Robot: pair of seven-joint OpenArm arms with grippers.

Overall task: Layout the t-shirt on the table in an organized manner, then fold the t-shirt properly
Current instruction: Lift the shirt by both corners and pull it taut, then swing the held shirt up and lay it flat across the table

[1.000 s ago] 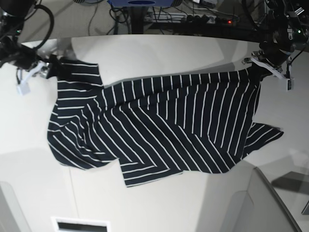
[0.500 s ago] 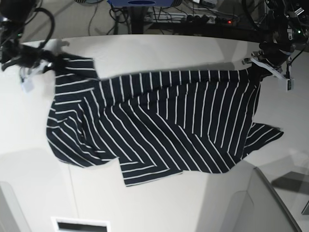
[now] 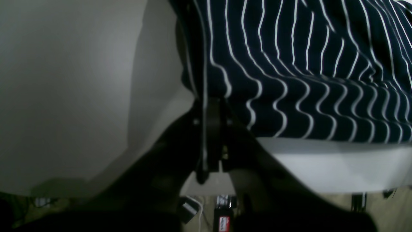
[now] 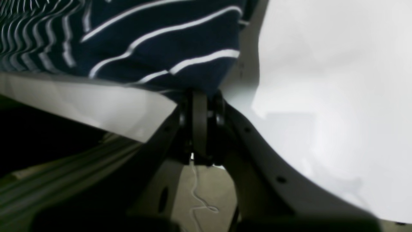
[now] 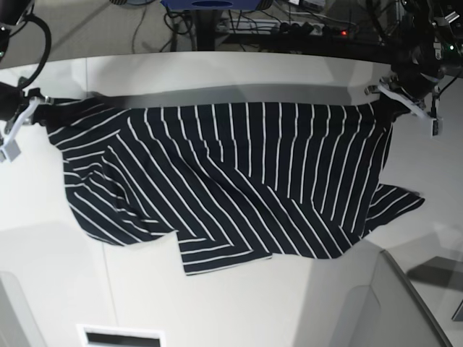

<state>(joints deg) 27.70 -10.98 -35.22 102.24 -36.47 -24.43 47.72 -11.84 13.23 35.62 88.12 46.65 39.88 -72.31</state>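
Observation:
The dark navy t-shirt [image 5: 231,173] with thin white stripes hangs stretched between my two grippers over the off-white table [image 5: 217,72], its top edge pulled nearly straight and its lower part lying rumpled on the surface. At the base view's right, my left gripper [image 5: 387,101] is shut on one upper corner. At that view's left, my right gripper [image 5: 37,110] is shut on the other upper corner. The left wrist view shows the left gripper [image 3: 209,100] pinching the t-shirt [image 3: 305,80] hem above the table [image 3: 64,80]. Seen from the right wrist, the right gripper [image 4: 199,96] clamps the t-shirt [image 4: 145,42] edge by the table [image 4: 322,80].
Cables and a power strip with a red light [image 5: 325,30] lie behind the table's far edge. A white slotted panel [image 5: 119,336] sits at the near edge, and a grey raised edge [image 5: 412,296] runs along the lower right.
My right gripper went from open to shut on the shirt's corner and drew it out to the left, straightening the top edge. The left gripper stayed put.

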